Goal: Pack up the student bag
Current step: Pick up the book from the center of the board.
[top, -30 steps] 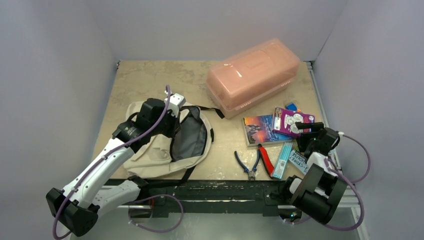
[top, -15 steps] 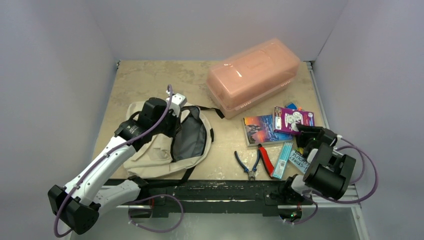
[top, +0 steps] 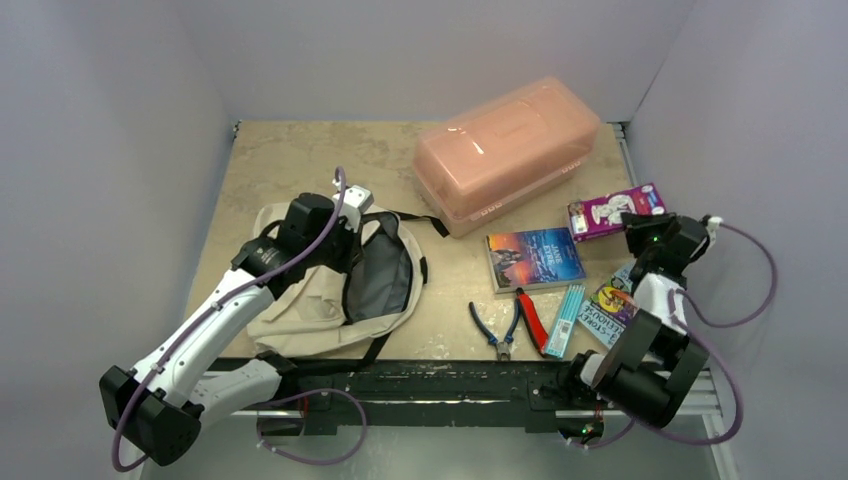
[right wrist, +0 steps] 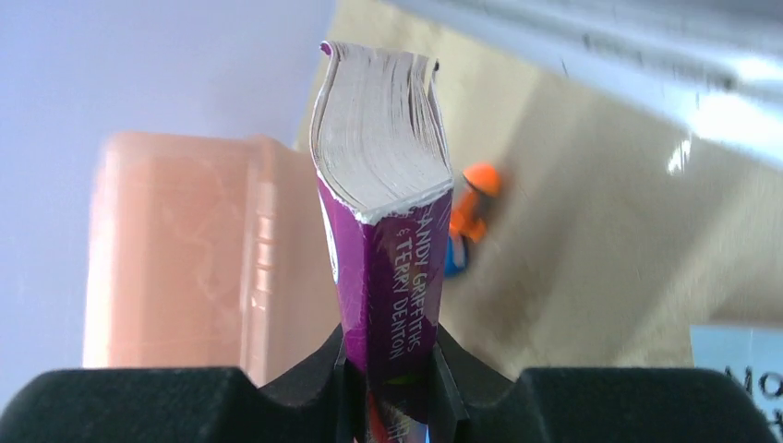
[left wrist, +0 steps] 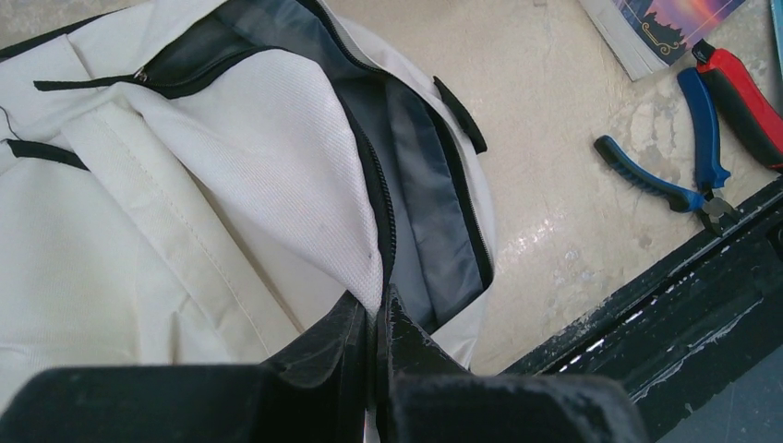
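Purple book [top: 612, 212] has come up off the desk [top: 300, 150] at its right edge, right jaws clamped on its spine. Left jaws pinch the student bag [top: 290, 310] open by its zip lip on the left side of the opening. You'll want to let go of that lip, take the book in the left jaws and slide it in edge-first.

A beige marbled table [top: 300, 160] sits evenly lit. Pale lavender walls [top: 430, 50] enclose it at 9, 12 and 3 o'clock; a black rail [top: 430, 385] edges 6 o'clock.
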`<state>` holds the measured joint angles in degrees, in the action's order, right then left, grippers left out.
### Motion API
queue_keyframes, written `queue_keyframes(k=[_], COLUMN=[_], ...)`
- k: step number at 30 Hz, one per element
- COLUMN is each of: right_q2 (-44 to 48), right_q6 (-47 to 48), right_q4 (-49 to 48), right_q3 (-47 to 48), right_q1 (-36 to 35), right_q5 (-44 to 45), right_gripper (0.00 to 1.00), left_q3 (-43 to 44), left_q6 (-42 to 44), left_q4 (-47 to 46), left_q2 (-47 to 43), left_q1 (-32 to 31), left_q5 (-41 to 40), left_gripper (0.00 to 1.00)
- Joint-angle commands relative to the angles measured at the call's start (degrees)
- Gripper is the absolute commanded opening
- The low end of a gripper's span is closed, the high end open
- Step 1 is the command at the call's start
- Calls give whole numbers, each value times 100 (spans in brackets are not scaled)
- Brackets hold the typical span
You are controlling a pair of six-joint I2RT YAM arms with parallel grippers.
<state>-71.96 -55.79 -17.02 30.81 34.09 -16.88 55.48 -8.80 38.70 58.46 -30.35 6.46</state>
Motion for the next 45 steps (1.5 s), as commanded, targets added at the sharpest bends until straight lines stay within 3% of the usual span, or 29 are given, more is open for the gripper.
queue_keyframes(k=[1, 6, 10, 14, 16, 19, 22, 24, 27, 31, 34, 38, 42, 45], right_q2=[906, 1119, 892, 269, -114, -582, -1173, -1498, -1784, -1897, -1907, -1863, -2029, -2137], right_q6=[1683, 2960, 3374, 3115, 2651, 1313, 142, -123, -381, -470, -468, -561, -690, -714], right_q4=[1198, 1898, 1997, 1720, 1400, -140, -909, -1017, -1226, -1313, -1384, -1543, -1594, -1582], right_q3=[1451, 3120, 4114, 4936, 5249, 5178, 5243, 5328, 5347, 5338, 5327, 5336, 5470, 5514], right_q1=[-198, -1718, -2996, -3439, -3678, -3929, -4268, -4551, -4948, -5338, -5641, -5882, -6112, -6144], right_q5=[607, 1253, 957, -1179, -2256, -3661, -4554, -4974, -5529, -5910, -6050, -6068, -6105, -6078], right_gripper=[0, 0, 0, 0, 0, 0, 0, 0, 0, 0, 0, 0, 0, 0], left_q3=[142, 163, 189, 185, 174, 107, 388, 630, 1148, 1578, 1371, 1146, 611, 544], left_q6=[-140, -254, -377, -525, -688, -991, -1434, -1802, -2328, -2609, -2640, -2723, -3313, -3488], left_q4=[-135, -235, -328, -454, -561, -885, -944, -921, -656, -507, -1212, -1684, -3007, -3314], left_q2=[58, 159, 226, 72, -210, -861, -1280, -1388, -1209, -782, -652, -564, -551, -527], left_q1=[103, 194, 263, 290, 301, 301, 301, 301, 361, 717, 967, 1109, 1154, 1154], left_q5=[240, 540, 799, 1022, 894, 584, 93, -269, -575, 220, 1485, 2359, 3424, 3608], left_gripper=[0, 0, 12, 35, 41, 52, 68, 85, 95, 99, 100, 100, 100, 88])
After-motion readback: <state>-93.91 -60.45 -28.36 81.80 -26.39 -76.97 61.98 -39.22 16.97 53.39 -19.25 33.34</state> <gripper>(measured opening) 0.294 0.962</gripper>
